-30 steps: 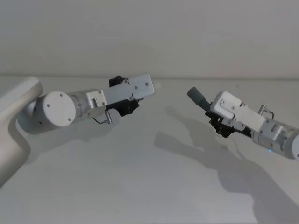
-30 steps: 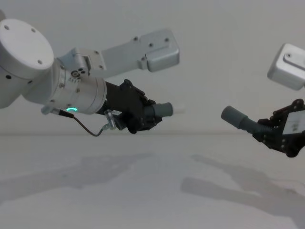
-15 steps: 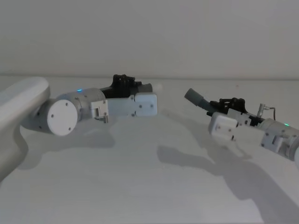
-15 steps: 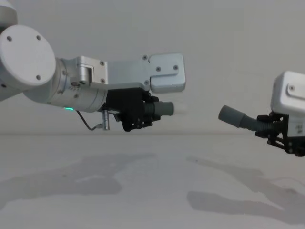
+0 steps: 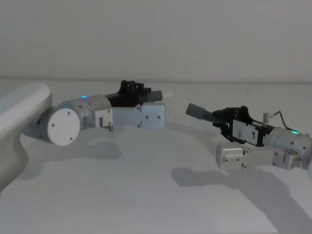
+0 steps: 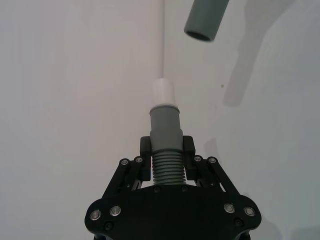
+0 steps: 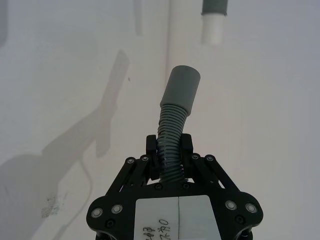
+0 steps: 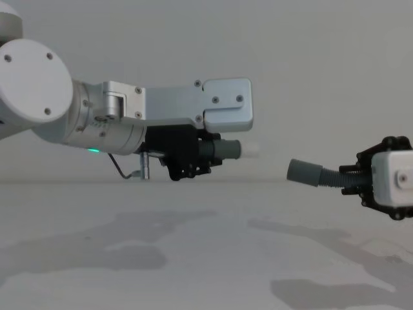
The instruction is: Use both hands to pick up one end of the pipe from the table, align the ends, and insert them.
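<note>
Left gripper (image 6: 166,148) clamped on ribbed pipe piece (image 6: 165,125); wrist view shows its white tip (image 6: 163,91). Right gripper (image 7: 169,146) clamped on collared piece (image 7: 180,90), label (image 7: 177,217) scrawl unreadable. Chest view: ends (image 8: 302,172) facing, apart, above tabletop (image 8: 193,271).

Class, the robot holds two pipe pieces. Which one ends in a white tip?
The left piece, held by the left pincer: its grey cuff ends in a white tip. The right piece, in the right pincer, ends in a plain grey cuff.
</note>
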